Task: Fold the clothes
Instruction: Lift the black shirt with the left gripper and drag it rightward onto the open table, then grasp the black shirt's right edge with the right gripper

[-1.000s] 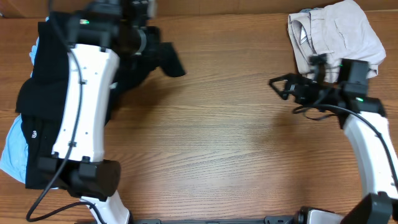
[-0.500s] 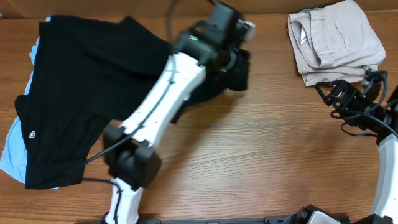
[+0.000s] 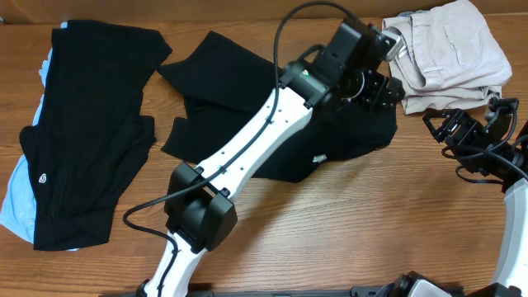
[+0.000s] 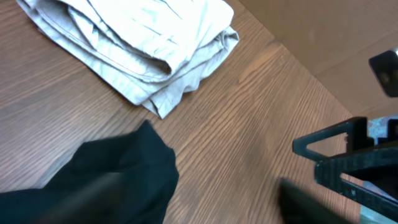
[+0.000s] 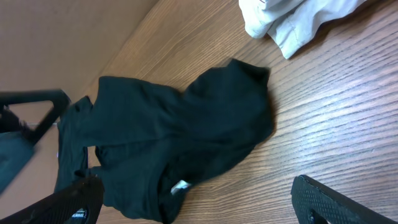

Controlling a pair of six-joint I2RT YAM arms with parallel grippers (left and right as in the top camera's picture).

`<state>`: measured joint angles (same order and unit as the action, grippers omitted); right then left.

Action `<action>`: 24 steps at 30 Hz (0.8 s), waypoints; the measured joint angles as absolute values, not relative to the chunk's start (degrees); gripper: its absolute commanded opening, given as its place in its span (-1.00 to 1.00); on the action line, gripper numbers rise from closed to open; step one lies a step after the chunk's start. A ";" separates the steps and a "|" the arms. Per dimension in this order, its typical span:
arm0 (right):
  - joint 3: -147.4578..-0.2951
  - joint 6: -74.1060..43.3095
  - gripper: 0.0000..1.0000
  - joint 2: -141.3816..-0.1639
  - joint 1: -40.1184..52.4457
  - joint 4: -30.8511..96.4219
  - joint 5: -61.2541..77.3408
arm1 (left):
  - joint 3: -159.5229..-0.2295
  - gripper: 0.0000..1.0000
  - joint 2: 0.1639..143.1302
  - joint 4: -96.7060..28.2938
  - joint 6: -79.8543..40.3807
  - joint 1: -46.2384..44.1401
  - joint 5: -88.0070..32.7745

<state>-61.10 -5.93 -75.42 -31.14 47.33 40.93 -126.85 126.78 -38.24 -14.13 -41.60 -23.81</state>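
Note:
A black T-shirt (image 3: 223, 91) lies crumpled across the middle of the table, its white tag (image 5: 180, 185) showing at the near edge. My left gripper (image 3: 378, 89) hovers over the shirt's right end. Its jaws stand open and bare wood shows between them in the left wrist view, with the shirt (image 4: 124, 180) beside the left finger. My right gripper (image 3: 439, 124) is open and empty, to the right of the shirt (image 5: 186, 124) and just below the folded beige trousers (image 3: 454, 49). More black shirts (image 3: 91, 124) are piled at the left over a pale blue one (image 3: 16, 198).
The beige trousers (image 4: 143, 43) sit at the back right corner, close to both grippers. My left arm (image 3: 247, 148) stretches diagonally over the spread shirt. A brown cardboard wall (image 5: 68, 37) runs along the back of the table.
My left arm swung from the left pile to the right, pulling one black shirt out across the middle, and its jaws have come open. The right gripper drew back to the right.

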 measured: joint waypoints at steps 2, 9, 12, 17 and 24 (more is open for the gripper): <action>-61.10 -5.96 1.00 -75.42 -31.09 47.35 40.91 | -129.43 0.99 126.78 -41.89 -14.31 -40.27 -24.10; -61.10 -8.16 1.00 -75.42 -23.68 47.13 37.95 | -141.53 1.00 126.78 -61.56 -13.10 -27.49 -24.69; -61.10 -10.96 1.00 -75.44 -15.46 46.76 33.26 | -142.80 1.00 126.76 -67.42 -10.72 -20.56 -24.29; -61.12 -15.11 1.00 -76.73 1.39 44.34 24.12 | -142.80 1.00 126.76 -74.17 -8.84 -11.73 -20.64; -61.19 -16.45 0.83 -85.17 18.50 38.24 13.47 | -142.80 1.00 126.76 -77.34 -7.57 -4.14 -17.21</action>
